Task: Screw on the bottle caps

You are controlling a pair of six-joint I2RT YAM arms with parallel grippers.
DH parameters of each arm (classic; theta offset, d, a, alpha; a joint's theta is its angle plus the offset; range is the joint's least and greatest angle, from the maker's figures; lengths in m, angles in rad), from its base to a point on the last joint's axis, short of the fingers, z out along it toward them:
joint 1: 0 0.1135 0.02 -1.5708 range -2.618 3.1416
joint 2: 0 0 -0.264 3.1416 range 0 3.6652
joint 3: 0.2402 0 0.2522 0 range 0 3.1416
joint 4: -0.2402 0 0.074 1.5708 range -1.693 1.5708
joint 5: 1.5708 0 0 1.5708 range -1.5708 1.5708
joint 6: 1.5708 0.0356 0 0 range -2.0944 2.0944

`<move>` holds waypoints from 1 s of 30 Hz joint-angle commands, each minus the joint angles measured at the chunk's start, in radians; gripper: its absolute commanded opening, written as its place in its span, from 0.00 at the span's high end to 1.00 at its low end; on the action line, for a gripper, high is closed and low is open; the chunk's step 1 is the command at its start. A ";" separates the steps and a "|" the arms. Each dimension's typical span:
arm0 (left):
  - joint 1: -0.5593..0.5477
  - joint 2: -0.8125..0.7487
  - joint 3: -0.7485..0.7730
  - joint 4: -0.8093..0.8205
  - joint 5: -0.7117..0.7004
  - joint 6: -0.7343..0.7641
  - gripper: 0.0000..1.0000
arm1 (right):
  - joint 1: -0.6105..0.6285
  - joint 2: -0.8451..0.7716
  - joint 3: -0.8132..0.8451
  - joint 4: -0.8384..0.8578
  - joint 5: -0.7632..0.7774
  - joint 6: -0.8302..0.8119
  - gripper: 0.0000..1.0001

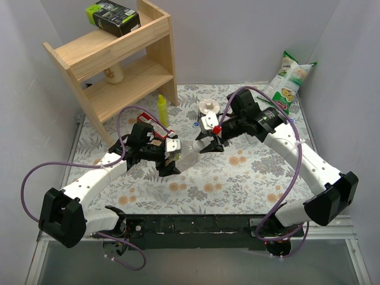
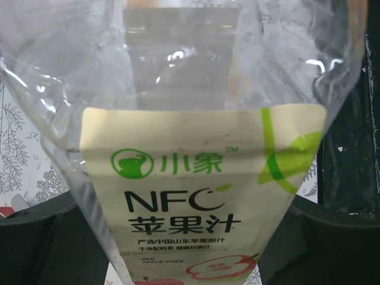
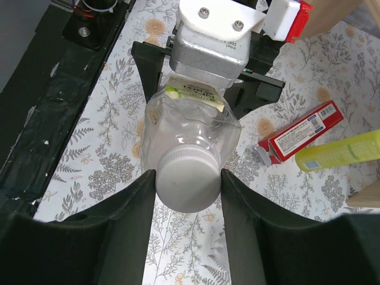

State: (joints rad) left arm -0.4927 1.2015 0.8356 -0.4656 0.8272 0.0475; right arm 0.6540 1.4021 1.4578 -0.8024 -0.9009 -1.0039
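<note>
A clear bottle (image 1: 187, 153) with a cream apple-juice label (image 2: 202, 196) is held tilted, mouth end up, above the table. My left gripper (image 1: 172, 157) is shut around the bottle's body, and its black fingers (image 2: 41, 243) flank the label. A wide white bottle cap (image 3: 189, 190) sits on the bottle's neck and faces my right gripper (image 3: 188, 175). Both of that gripper's black fingers (image 3: 127, 219) press against the cap's sides. In the top view the right gripper (image 1: 205, 144) meets the bottle's mouth end from the right.
A red box (image 3: 300, 132) and a yellow squeeze bottle (image 3: 338, 151) lie on the floral cloth behind the left arm. A wooden shelf (image 1: 113, 59) stands at the back left and a snack bag (image 1: 288, 80) at the back right. A small blue cap (image 1: 196, 126) lies behind the grippers.
</note>
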 commanded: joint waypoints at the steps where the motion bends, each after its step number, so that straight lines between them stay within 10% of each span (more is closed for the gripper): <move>1: 0.005 -0.002 0.043 0.021 0.027 0.002 1.00 | 0.001 -0.005 0.027 0.046 -0.055 0.059 0.46; 8: 0.003 -0.003 0.037 0.047 0.018 -0.018 1.00 | 0.001 0.017 0.039 0.069 -0.073 0.174 0.67; 13: -0.030 -0.089 -0.071 0.314 -0.132 -0.213 1.00 | -0.007 0.083 0.061 0.210 -0.050 0.637 0.99; 20: -0.086 -0.149 -0.130 0.487 -0.364 -0.357 1.00 | -0.007 0.124 0.029 0.388 0.034 1.065 0.99; 28: -0.087 -0.160 -0.139 0.564 -0.360 -0.469 1.00 | -0.007 0.120 0.024 0.364 0.053 1.007 0.99; 30: -0.087 -0.186 -0.144 0.573 -0.320 -0.463 1.00 | -0.022 0.078 -0.028 0.425 0.043 1.016 0.70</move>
State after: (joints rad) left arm -0.5739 1.0836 0.6708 -0.1040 0.4713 -0.3496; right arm 0.6155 1.5291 1.5005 -0.3981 -0.8108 -0.0437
